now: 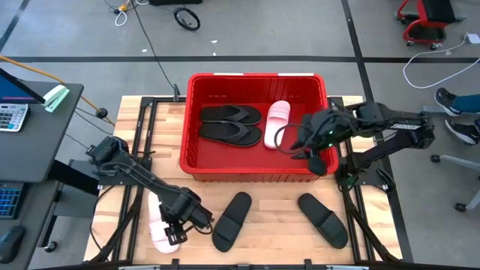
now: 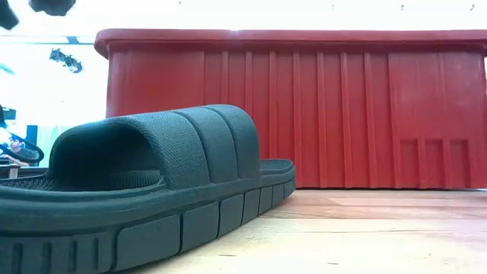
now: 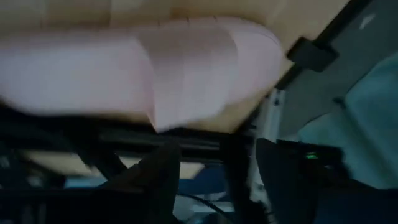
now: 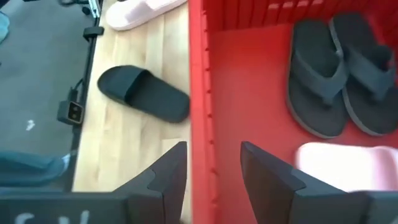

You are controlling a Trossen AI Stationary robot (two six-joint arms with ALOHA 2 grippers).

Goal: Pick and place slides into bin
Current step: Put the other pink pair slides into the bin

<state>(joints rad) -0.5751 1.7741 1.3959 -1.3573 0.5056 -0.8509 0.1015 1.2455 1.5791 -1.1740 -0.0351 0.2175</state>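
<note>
Your left end effector (image 1: 177, 229) sits over the pink slide (image 1: 158, 227) at the tabletop's (image 1: 262, 214) front left; its fingers are part open. Two black slides (image 1: 232, 220) lie beside it. Your right end effector (image 4: 211, 163), fingers apart, hangs over the bin (image 1: 255, 174) wall.

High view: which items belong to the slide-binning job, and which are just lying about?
Job: red ribbed plastic bin; two black thong flip-flops; pink slide inside; pink slide on table; two black broad-strap slides.
Lying about: grey calculator; floor cables.

Even overhead light, blown-out background at table level, left wrist view motion-blurred
</note>
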